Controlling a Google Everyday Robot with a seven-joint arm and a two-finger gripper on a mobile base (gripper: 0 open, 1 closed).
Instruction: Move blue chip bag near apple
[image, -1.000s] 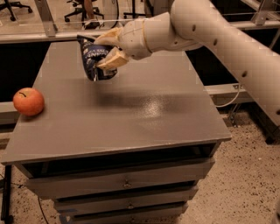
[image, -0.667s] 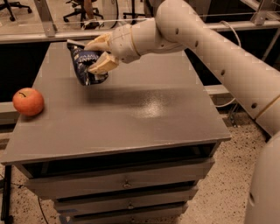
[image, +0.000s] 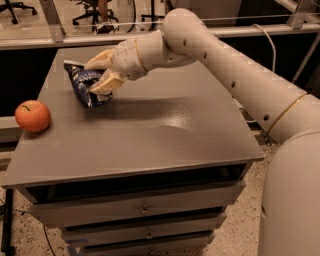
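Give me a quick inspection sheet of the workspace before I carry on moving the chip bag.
Surface: grey table on top of drawers.
Job's things: chip bag at the table's back left, clamped in the gripper; apple at the left edge, apart from the bag.
Clutter: nothing seen.
Gripper: gripper shut on the chip bag, low over the back-left of the table.
Cables: cable behind the table's right side.
Surroundings: office chairs beyond a rail at the back.

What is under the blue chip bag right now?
Only grey table shows beneath the blue chip bag, held by the gripper over the far corner. The bag hides whether it touches down.
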